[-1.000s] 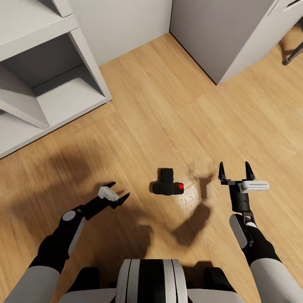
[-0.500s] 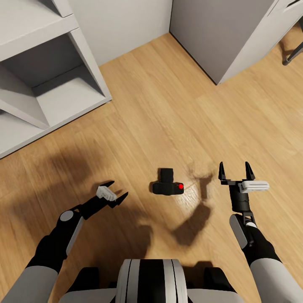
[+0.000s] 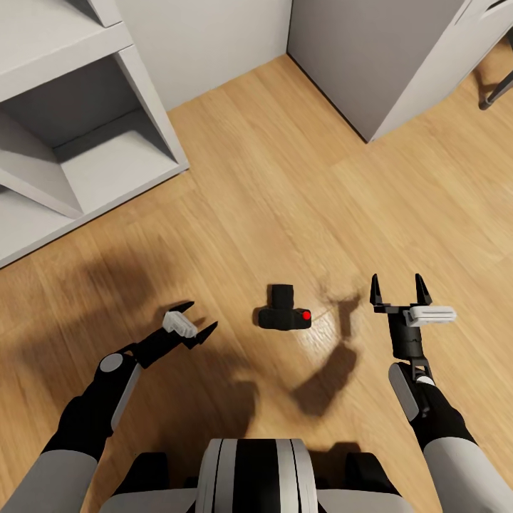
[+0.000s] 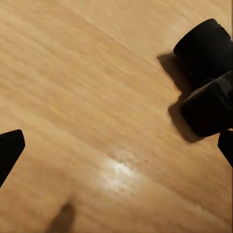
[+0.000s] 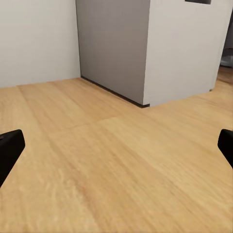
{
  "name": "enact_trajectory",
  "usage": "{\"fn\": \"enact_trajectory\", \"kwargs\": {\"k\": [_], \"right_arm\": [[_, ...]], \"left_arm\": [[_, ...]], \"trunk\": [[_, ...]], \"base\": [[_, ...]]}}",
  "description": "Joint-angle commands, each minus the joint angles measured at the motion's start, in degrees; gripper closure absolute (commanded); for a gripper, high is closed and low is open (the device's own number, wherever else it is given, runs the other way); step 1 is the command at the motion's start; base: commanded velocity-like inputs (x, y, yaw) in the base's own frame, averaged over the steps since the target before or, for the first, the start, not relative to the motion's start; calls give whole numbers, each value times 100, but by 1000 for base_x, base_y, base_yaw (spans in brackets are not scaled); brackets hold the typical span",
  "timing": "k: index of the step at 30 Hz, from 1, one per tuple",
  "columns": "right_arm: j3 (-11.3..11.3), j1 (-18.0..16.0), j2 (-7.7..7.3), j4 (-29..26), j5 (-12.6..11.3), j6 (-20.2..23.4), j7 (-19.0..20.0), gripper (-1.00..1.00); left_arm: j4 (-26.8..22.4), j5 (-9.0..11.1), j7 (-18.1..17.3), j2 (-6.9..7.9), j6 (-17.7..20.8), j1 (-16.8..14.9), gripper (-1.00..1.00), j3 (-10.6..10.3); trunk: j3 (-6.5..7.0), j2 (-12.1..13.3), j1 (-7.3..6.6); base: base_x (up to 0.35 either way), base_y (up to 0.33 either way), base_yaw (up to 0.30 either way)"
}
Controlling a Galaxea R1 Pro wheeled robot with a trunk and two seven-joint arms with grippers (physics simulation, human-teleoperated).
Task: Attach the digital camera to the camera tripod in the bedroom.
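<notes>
Left jaws (image 3: 192,318) spread apart, nothing between them, tips angled toward two o'clock and hanging low over the wood floor (image 3: 299,192). Right jaws (image 3: 396,291) also released, both black prongs pointing to twelve o'clock, empty air between them.

Between the two sits the digital camera (image 3: 283,311), flat on the floor, lens barrel pointing to twelve o'clock, its red button (image 3: 306,315) at its three o'clock end. It's clear of both jaws, the left ones at its nine o'clock side, the right ones at three. From the left wrist view, the camera (image 4: 208,80) shows dark and close, just beyond one fingertip, casting a shadow on the boards.

Further out: a white shelf unit (image 3: 85,135) at ten o'clock, open compartments facing us. A grey cabinet (image 3: 370,57) stands at one o'clock; the right wrist camera looks toward that cabinet (image 5: 145,48) across bare boards.
</notes>
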Motion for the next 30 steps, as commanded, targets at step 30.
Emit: {"fn": "enact_trajectory", "kwargs": {"k": [30], "right_arm": [[-3,-2,0,3,-53,-7,60,-100]], "left_arm": [[-1392,-42,-180,-561,-63,-2,-100,-445]], "trunk": [[-2,-41,77]], "base": [[0,0,0]]}}
